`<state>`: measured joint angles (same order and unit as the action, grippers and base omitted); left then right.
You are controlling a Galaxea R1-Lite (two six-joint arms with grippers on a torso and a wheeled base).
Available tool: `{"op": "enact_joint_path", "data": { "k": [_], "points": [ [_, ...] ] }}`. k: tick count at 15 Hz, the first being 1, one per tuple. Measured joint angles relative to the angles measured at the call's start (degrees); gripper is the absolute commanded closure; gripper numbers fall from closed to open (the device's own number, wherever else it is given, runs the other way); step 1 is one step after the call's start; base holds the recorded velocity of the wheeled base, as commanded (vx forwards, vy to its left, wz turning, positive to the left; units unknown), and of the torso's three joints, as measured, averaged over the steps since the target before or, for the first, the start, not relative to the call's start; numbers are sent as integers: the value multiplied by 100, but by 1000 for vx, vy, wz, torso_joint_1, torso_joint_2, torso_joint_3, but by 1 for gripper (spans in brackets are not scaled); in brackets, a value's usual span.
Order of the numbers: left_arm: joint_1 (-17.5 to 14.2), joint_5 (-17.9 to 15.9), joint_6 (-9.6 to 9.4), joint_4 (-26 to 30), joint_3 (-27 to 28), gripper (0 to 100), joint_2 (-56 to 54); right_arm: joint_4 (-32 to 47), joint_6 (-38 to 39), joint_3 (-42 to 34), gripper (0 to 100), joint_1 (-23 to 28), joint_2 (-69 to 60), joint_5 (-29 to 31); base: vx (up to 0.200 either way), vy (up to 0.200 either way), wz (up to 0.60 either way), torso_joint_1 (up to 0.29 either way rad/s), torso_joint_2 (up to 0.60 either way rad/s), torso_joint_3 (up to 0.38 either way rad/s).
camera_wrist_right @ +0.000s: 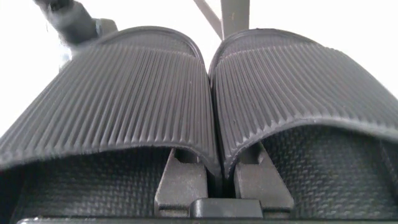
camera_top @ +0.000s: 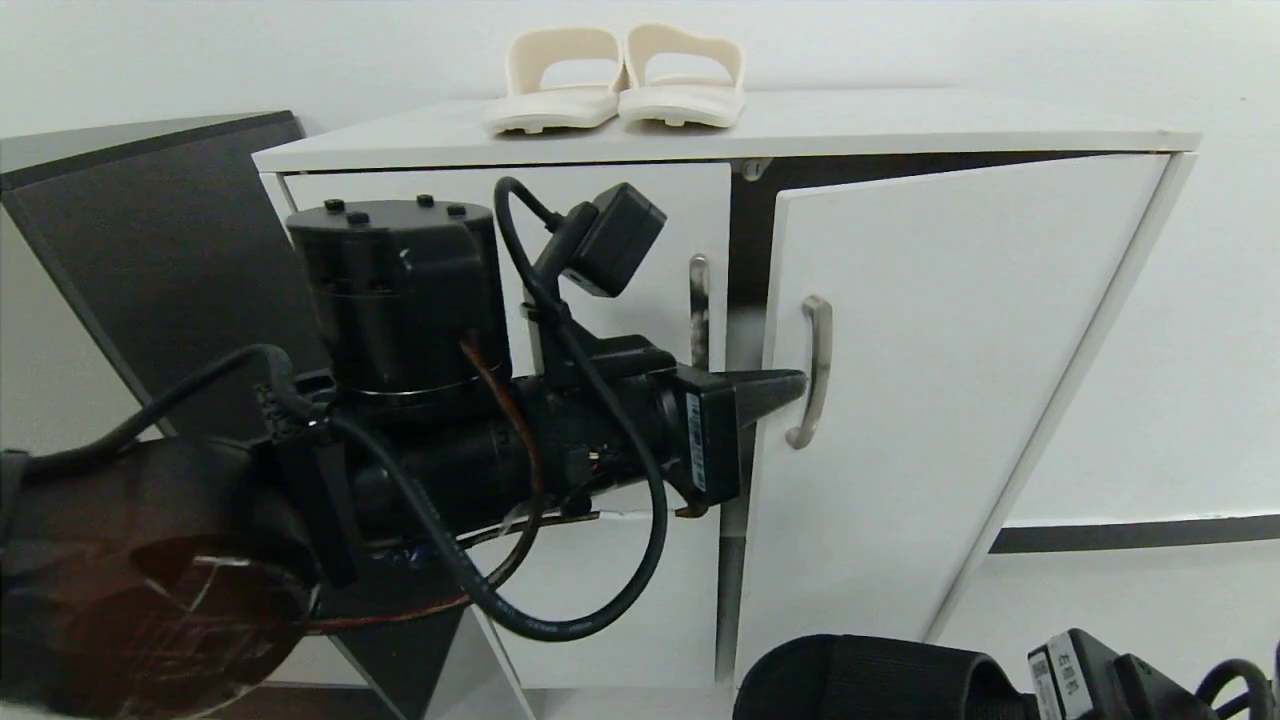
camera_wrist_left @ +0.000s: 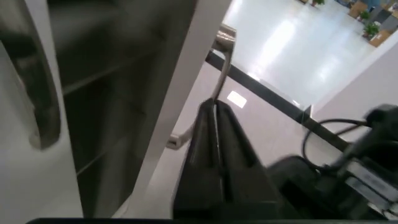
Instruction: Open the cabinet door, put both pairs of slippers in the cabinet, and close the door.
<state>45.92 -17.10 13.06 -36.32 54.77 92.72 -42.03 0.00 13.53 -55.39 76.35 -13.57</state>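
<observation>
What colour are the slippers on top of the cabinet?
Cream open-toe slide slippers, clearest in the head view.

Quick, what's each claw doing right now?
Left claw: closed beside the handle.
Right claw: closed on the black slippers.

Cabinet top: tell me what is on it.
One pair of cream slippers lies side by side on the cabinet top, left of its middle. The strip of top behind them is covered by the slippers, so anything there cannot be seen.
</observation>
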Motion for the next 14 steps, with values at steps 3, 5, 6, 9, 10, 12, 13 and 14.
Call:
{"op": "enact_joint_path", "data": {
  "k": [3, 5, 6, 9, 10, 12, 13, 14],
  "points": [
    [33, -11, -85, 0, -404, 100, -416, -1, -115, -118, 100, -63, -88, -74, 0, 0, 0, 0, 0, 0],
    [-50, -16, -77, -5, -467, 100, -584, 2, -122, -149, 100, -78, -133, -88, 0, 0, 0, 0, 0, 0],
    [-122, -24, -72, 0, -445, 100, -585, 2, -128, -155, 100, -85, -141, -88, 0, 0, 0, 0, 0, 0],
    [-295, -24, -61, 44, -161, 100, -369, 2, -133, -160, 100, -85, -152, -88, 0, 0, 0, 0, 0, 0],
    [-347, -24, -61, 110, 5, 100, -236, 7, -133, -163, 100, -89, -157, -90, 0, 0, 0, 0, 0, 0],
    [-391, -24, -61, 277, 330, 100, 13, 13, -130, -166, 100, -98, -155, -85, 0, 0, 0, 0, 0, 0],
    [-393, -27, -59, 288, 488, 100, 121, 13, -130, -166, 100, -98, -152, -85, 0, 0, 0, 0, 0, 0],
    [-378, -29, -61, 295, 603, 100, 212, 13, -130, -166, 100, -100, -151, -77, 0, 0, 0, 0, 0, 0]
  ]
}}
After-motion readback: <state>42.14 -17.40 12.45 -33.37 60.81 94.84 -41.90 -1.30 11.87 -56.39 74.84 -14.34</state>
